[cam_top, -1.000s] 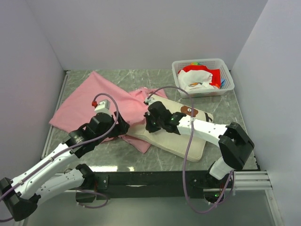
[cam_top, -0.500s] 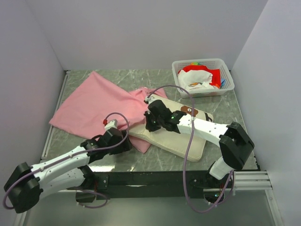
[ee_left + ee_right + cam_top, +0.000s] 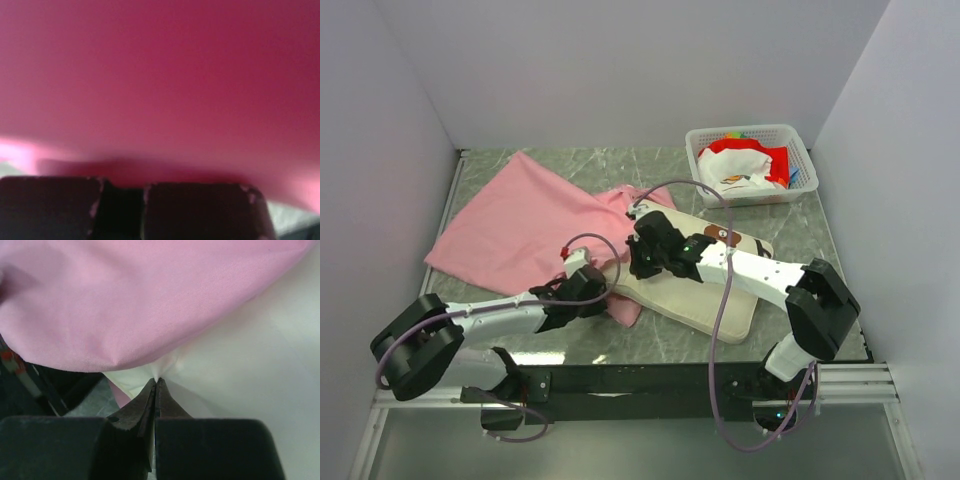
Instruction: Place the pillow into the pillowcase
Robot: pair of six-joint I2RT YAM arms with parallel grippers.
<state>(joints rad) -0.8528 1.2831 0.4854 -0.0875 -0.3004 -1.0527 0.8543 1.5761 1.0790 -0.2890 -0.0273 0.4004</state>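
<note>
The right claw (image 3: 156, 382) stays pinched shut on a cream tuck of the pillow (image 3: 240, 350), just below the pillowcase (image 3: 140, 295) hem. Beside it, the left claw (image 3: 592, 290) has dropped low against the pink edge. Pink fabric fills its view, so I cannot tell its width. It probably seeks the mouth.

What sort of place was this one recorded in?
Probably a lab test booth, not a home: plain white walls box in a marble-look table, two robot arms are bolted at its near edge, and a white basket holds bundled cloth.
</note>
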